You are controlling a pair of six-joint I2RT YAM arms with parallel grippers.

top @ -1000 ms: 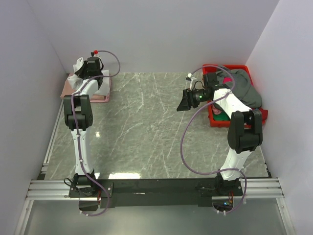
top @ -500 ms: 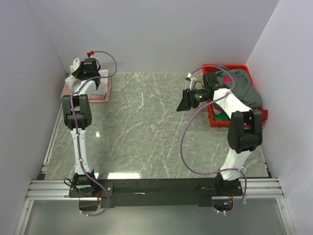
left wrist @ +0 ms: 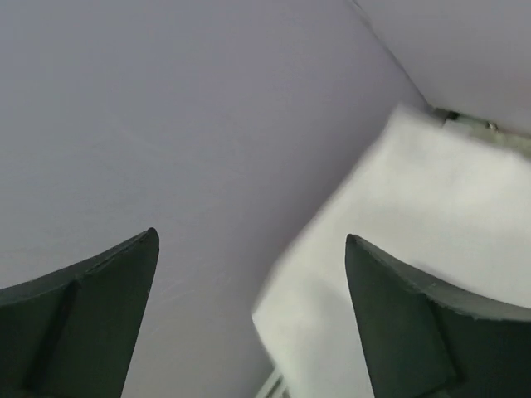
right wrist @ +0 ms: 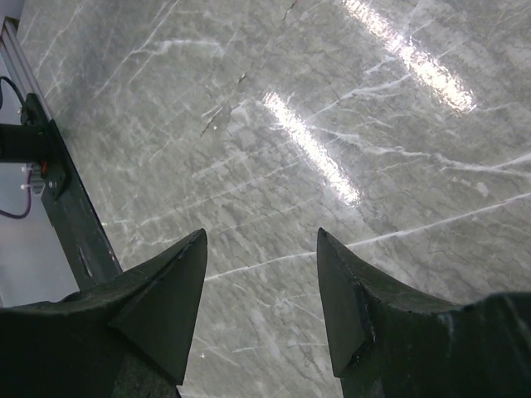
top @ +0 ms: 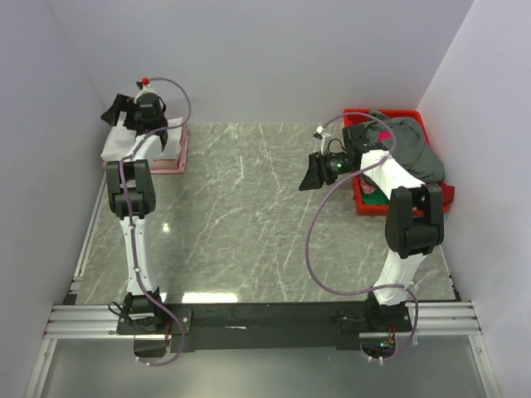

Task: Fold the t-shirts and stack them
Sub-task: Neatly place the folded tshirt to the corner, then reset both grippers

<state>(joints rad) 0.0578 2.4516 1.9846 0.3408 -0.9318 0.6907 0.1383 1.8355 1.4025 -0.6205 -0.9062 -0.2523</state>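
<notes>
In the top view, the left arm (top: 133, 195) is being stretched toward the far left corner of the table (top: 249, 215). The left gripper (top: 119, 106) is being held raised beside the wall (top: 249, 58), above the far edge of a stack of 2 t-shirts. The white t-shirt (top: 114, 151) is being carried on top of the salmon-pink t-shirt (top: 177, 162), whose edge is being shown along the right side of the stack. In the left wrist view, the jaws of the left gripper are being held wide apart with nothing between them. Only the lavender wall and part of the white t-shirt are being framed beyond them, and no cloth is being gripped.

The right gripper (top: 315, 172) is being held out over the marble, well apart from the stack and just left of the red bin (top: 375, 207). A grey t-shirt (top: 412, 148) is being draped over the far right part of the bin, across its rim. Scraps of red and green cloth are being shown inside the bin under the arm, but they are too small for it to be told what they are. In the right wrist view, the jaws of the right gripper are being held parted and empty, with bare marble below them. The black base rail (right wrist: 70, 224) is being caught at the left edge of that view.
</notes>
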